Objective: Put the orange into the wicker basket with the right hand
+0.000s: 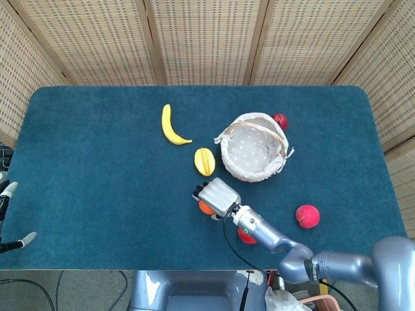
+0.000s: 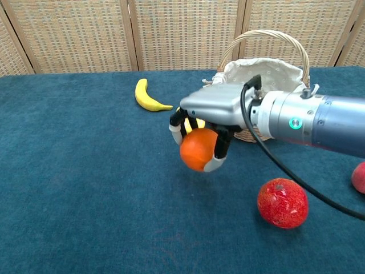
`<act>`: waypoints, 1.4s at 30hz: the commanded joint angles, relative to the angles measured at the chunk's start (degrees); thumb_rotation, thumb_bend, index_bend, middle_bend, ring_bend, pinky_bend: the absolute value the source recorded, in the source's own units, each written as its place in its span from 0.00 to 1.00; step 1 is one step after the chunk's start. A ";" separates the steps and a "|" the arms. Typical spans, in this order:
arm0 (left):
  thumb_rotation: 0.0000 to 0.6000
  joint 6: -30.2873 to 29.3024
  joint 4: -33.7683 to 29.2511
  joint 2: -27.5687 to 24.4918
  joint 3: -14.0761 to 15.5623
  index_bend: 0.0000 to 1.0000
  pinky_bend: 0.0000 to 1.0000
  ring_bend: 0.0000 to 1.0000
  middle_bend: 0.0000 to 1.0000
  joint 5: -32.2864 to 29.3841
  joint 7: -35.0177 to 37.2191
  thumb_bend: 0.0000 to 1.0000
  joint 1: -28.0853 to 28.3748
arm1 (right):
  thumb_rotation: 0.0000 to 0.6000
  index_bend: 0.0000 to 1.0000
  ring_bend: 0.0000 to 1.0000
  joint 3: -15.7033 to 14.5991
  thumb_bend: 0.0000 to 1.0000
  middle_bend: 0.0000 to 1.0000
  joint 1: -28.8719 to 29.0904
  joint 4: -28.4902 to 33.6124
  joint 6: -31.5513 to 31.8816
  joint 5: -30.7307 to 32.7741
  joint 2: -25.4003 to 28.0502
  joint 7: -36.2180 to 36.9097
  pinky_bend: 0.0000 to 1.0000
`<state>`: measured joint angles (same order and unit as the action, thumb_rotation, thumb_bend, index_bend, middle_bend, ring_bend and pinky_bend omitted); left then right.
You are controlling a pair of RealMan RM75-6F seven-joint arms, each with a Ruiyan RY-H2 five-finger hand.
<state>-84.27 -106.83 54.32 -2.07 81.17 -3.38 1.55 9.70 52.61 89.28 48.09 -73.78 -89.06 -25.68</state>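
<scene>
My right hand (image 2: 212,117) grips the orange (image 2: 197,149) from above and holds it a little above the blue table; in the head view the right hand (image 1: 217,195) covers most of the orange (image 1: 205,207). The wicker basket (image 2: 259,80), lined with white cloth, stands just behind and to the right of the hand, and shows as the basket (image 1: 253,147) up and right of it from above. My left hand (image 1: 8,220) hangs open off the table's left edge, fingers spread.
A yellow fruit (image 1: 204,161) lies just beyond the hand, a banana (image 1: 172,126) further back left. A red fruit (image 2: 282,203) sits under my right forearm, another red fruit (image 1: 307,216) to the right, a third red fruit (image 1: 280,121) behind the basket.
</scene>
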 commanded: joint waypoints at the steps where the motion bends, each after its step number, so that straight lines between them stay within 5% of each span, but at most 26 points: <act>1: 1.00 -0.02 -0.03 -0.04 0.09 0.00 0.00 0.00 0.00 0.11 0.10 0.00 -0.03 | 1.00 0.54 0.40 2.16 0.34 0.51 -1.29 3.64 5.80 -6.21 4.92 4.77 0.57; 7: 1.00 -0.42 -0.11 -0.08 0.35 0.00 0.00 0.00 0.00 0.66 0.29 0.00 -0.21 | 1.00 0.54 0.40 5.53 0.36 0.51 -1.75 -0.33 9.63 -6.35 8.49 5.47 0.57; 14: 1.00 -0.43 -0.22 -0.08 0.38 0.00 0.00 0.00 0.00 0.59 0.21 0.00 -0.17 | 1.00 0.54 0.40 4.00 0.36 0.50 -2.37 -7.81 7.85 -2.82 8.74 2.07 0.56; 16: 1.00 -0.41 -0.20 -0.01 0.38 0.00 0.00 0.00 0.00 0.51 0.14 0.00 -0.15 | 1.00 0.49 0.32 3.31 0.28 0.41 -2.37 -9.18 7.06 -1.72 8.73 -0.61 0.51; 19: 1.00 -0.18 -0.33 0.04 0.36 0.00 0.00 0.00 0.00 0.36 -0.15 0.00 0.00 | 1.00 0.28 0.06 2.52 0.03 0.14 -2.32 -9.32 6.30 -0.23 9.31 -5.26 0.28; 21: 1.00 -0.07 -0.38 0.12 0.36 0.00 0.00 0.00 0.00 0.34 -0.38 0.00 0.09 | 1.00 0.18 0.00 2.20 0.00 0.04 -2.69 -7.51 6.42 0.54 10.23 -6.85 0.14; 24: 1.00 0.00 -0.48 0.20 0.46 0.00 0.00 0.00 0.00 0.51 -0.65 0.00 0.17 | 1.00 0.13 0.00 1.93 0.00 0.00 -3.24 -4.82 7.97 0.63 11.75 -9.91 0.02; 27: 1.00 -0.17 -0.60 0.05 0.67 0.00 0.00 0.00 0.00 1.01 -0.42 0.00 0.06 | 1.00 0.12 0.00 2.03 0.00 0.00 -4.24 -1.71 9.79 0.62 13.24 -10.21 0.00; 35: 1.00 -1.33 -0.51 -0.73 1.32 0.00 0.00 0.00 0.00 3.03 1.67 0.00 -0.57 | 1.00 0.12 0.00 -0.41 0.00 0.00 -11.78 8.15 20.07 -5.95 20.25 -3.13 0.00; 42: 1.00 -3.88 1.00 0.45 1.89 0.00 0.00 0.00 0.00 5.26 -0.12 0.00 -1.69 | 1.00 0.00 0.00 -8.42 0.00 0.00 -25.16 7.50 31.69 -11.12 23.28 9.29 0.00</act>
<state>-87.61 -106.19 54.32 -0.33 85.97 -3.00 0.16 4.77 32.23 96.90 76.43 -83.19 -67.40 -20.28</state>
